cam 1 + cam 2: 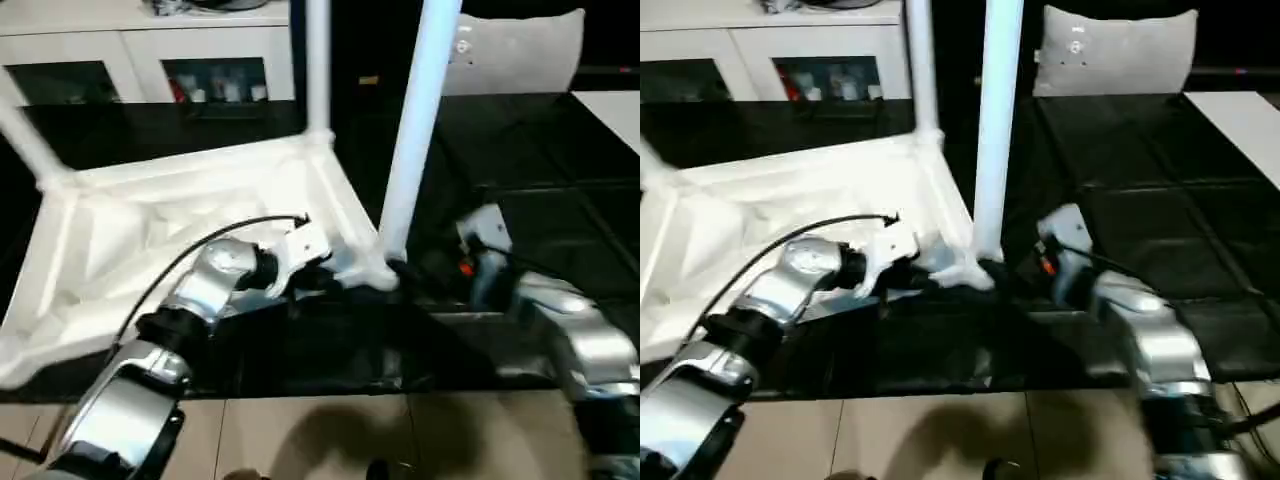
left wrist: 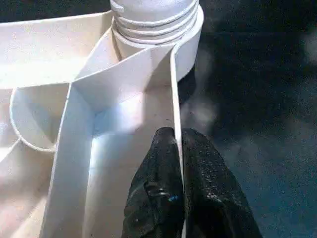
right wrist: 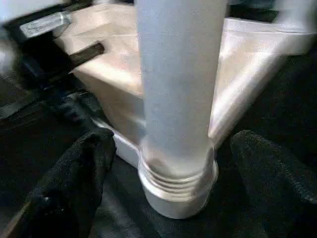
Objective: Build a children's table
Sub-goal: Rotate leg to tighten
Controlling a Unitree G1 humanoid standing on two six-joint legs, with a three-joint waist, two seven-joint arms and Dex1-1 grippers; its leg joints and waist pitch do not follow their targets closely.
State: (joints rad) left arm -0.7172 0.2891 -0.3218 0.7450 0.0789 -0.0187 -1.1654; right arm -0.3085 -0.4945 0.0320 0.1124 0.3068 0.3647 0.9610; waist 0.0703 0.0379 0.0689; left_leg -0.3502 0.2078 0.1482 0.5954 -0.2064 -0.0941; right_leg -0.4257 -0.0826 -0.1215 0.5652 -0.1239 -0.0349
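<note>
The children's table lies upside down on the black surface, its ribbed white top (image 1: 150, 230) facing up. One leg (image 1: 415, 130) stands in the near right corner socket, another (image 1: 318, 60) at the far corner, and a third (image 1: 25, 140) slants up at the left. My left gripper (image 2: 177, 136) is shut on the top's thin rim wall (image 2: 173, 89), just short of the threaded corner socket (image 2: 153, 25). My right gripper (image 3: 173, 144) is open, one finger on each side of the near right leg's base (image 3: 178, 163), and neither finger touches it.
A white glass-doored cabinet (image 1: 150, 60) stands behind the black work surface (image 1: 520, 160). A pale cushion-like back (image 1: 520, 50) sits at the far right, and a white slab (image 1: 615, 110) at the right edge. Below the surface's front edge is beige floor (image 1: 300, 430).
</note>
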